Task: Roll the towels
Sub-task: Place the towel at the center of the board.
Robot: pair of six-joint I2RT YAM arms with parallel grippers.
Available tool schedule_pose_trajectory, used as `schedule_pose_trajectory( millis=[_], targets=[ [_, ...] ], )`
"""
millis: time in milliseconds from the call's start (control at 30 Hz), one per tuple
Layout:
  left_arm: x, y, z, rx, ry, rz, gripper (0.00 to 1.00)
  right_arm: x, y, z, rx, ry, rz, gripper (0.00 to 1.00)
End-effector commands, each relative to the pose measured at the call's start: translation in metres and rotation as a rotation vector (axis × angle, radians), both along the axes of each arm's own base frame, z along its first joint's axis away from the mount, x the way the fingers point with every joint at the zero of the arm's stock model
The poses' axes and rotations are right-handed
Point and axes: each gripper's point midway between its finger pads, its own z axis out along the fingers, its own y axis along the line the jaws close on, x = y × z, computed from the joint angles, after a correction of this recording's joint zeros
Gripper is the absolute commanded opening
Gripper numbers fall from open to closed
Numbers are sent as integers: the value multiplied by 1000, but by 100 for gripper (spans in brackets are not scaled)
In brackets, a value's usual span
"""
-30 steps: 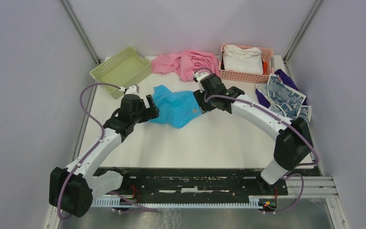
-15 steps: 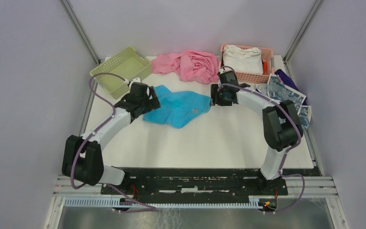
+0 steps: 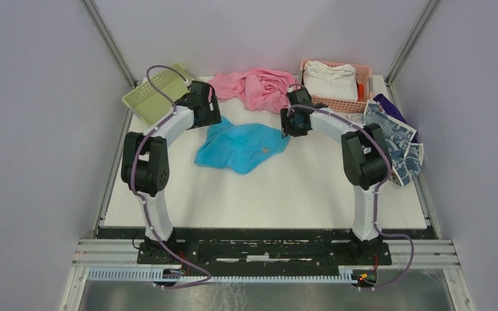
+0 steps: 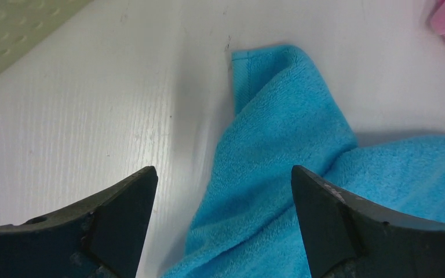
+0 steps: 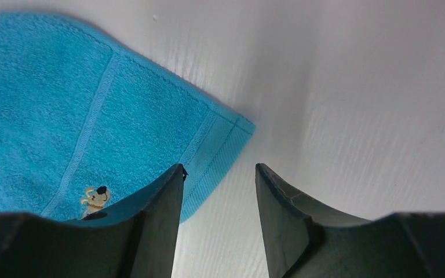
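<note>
A bright blue towel (image 3: pixel 240 148) lies crumpled and partly folded near the back middle of the white table. My left gripper (image 3: pixel 205 111) hovers at its far left corner, jaws wide open. In the left wrist view that gripper (image 4: pixel 223 191) straddles a raised fold of the blue towel (image 4: pixel 278 145) without gripping it. My right gripper (image 3: pixel 296 123) is at the towel's far right corner. Seen from the right wrist, this gripper (image 5: pixel 219 174) is open over the towel's edge, and the hemmed corner of the towel (image 5: pixel 92 116) lies just beside its left finger (image 5: pixel 156 220). A white towel with dark blue print (image 3: pixel 394 139) hangs at the table's right edge.
A large pink cloth (image 3: pixel 256 87) is bunched right behind both grippers. A green basket (image 3: pixel 152 94) stands at the back left. A pink basket (image 3: pixel 363 72) holding a white cloth sits at the back right. A purple cloth (image 3: pixel 389 103) lies under the printed towel.
Both arms have stretched toward the back of the table. The left gripper went from the towel's left side to its far left corner, the right one to its far right corner.
</note>
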Motion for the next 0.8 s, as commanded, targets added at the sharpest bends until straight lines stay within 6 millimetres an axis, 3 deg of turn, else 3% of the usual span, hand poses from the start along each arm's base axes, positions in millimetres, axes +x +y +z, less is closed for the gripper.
schedule_pose_trajectory(
  millis=[0, 100, 233, 433, 467, 533, 767],
  targets=[
    [22, 10, 10, 82, -18, -44, 91, 6, 6, -2, -3, 14, 24, 57],
    [30, 11, 1, 99, -2, -51, 89, 6, 5, -10, -23, 43, 35, 55],
    [31, 9, -10, 99, 26, -64, 86, -3, -11, -23, -114, 90, 40, 51],
    [33, 6, -9, 91, 23, -73, 86, -21, -58, -26, -302, 154, 4, 29],
    [34, 3, -10, 80, 23, -82, 86, -26, -73, -22, -329, 166, -20, 24],
    [36, 2, -14, 74, 31, -89, 85, -29, -82, -21, -346, 169, -27, 23],
    [50, -18, -23, 3, 37, -139, 75, -32, -78, -13, -322, 140, 25, 24]
  ],
)
